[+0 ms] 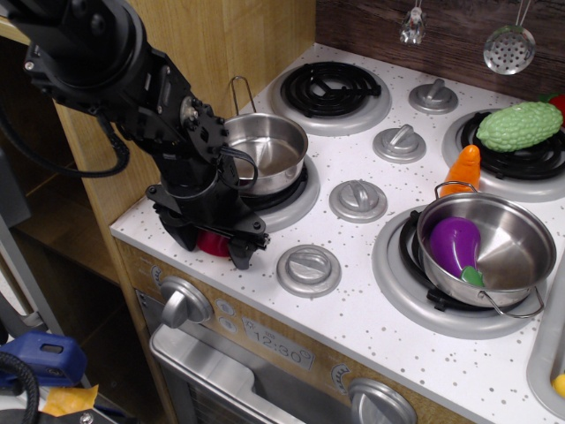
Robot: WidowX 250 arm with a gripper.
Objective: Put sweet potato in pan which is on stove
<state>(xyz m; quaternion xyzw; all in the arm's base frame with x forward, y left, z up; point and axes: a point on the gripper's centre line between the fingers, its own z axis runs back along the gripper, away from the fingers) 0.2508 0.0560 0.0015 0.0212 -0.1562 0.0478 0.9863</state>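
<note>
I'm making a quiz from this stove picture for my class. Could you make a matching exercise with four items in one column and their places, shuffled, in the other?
Items:
1. sweet potato
2. eggplant
3. green bumpy vegetable
4. carrot

Places:
A. on the back right burner
B. under the hand at the stove's front left corner
C. inside the wide two-handled pan
D. on the stovetop behind the wide pan

Pairs: 1-B, 2-C, 3-A, 4-D
</note>
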